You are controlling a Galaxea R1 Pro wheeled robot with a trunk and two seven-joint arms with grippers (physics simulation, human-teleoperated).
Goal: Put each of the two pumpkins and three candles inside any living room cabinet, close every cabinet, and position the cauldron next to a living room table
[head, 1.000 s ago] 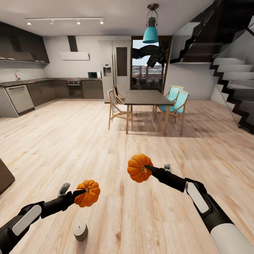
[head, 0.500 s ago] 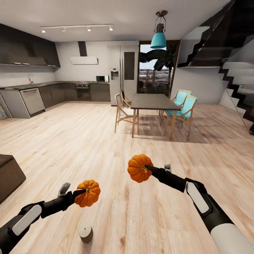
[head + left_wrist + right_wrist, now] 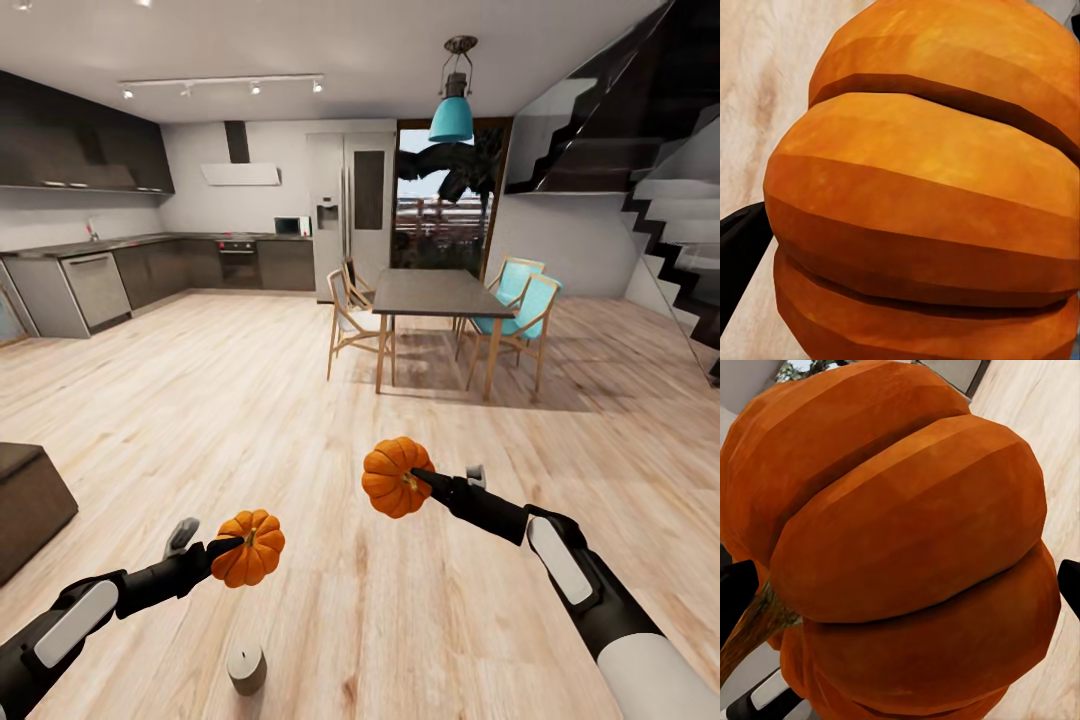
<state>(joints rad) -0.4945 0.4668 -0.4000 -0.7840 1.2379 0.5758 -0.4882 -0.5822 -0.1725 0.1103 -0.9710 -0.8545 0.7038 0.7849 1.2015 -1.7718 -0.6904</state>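
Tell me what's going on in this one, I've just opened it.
The robot stands on an open wooden floor, carrying a pumpkin in each hand. The left hand is shut on the left pumpkin, and the right hand is shut on the right pumpkin; both are held off the floor. One candle stands upright on the floor below the left arm. A dark brown block shows at the left edge, and a dining table with chairs is ahead. Neither pumpkin is in a cabinet yet.

i see one pumpkin left, another pumpkin right, a candle on the floor below the left one.
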